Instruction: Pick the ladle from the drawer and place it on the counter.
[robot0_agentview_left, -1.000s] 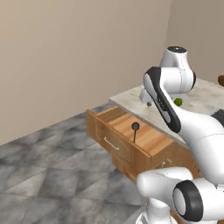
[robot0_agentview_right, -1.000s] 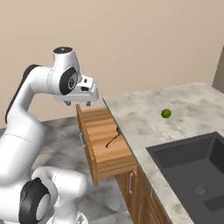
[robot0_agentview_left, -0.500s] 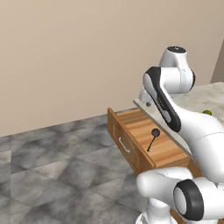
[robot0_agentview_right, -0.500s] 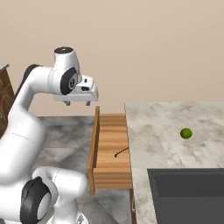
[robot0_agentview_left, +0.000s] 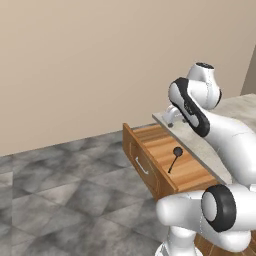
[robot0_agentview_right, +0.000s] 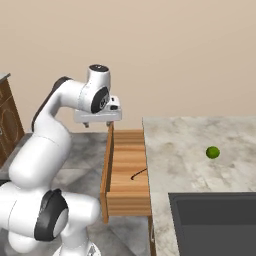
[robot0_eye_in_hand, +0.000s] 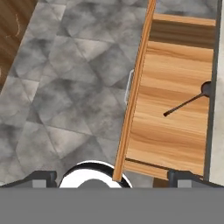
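Note:
The drawer (robot0_agentview_right: 125, 160) stands pulled out from under the counter (robot0_agentview_right: 195, 145). The black ladle (robot0_eye_in_hand: 189, 101) lies flat on its wooden floor, with its bowl at the counter side and its thin handle pointing toward the drawer front. From the left base view the ladle (robot0_agentview_left: 175, 156) rests mid-drawer (robot0_agentview_left: 160, 142), beside the counter (robot0_agentview_left: 194, 142) edge. My gripper (robot0_agentview_right: 97, 123) hangs open and empty above the drawer's front panel, pointing down. In the hand view the gripper (robot0_eye_in_hand: 113, 178) has its fingertips (robot0_eye_in_hand: 41, 177) spread wide over the drawer (robot0_eye_in_hand: 175, 131) front and the floor.
A small green ball (robot0_agentview_right: 212, 152) sits on the counter, and a dark sink (robot0_agentview_right: 215, 220) is set into its near right part. A dark wooden cabinet (robot0_agentview_right: 6, 125) stands at the far left. Grey tiled floor (robot0_agentview_left: 65, 185) spreads in front of the drawer.
The whole picture has shifted in both base views, so the base has moved relative to the drawer. The gripper has stayed open above the drawer front; the ladle lies where it was.

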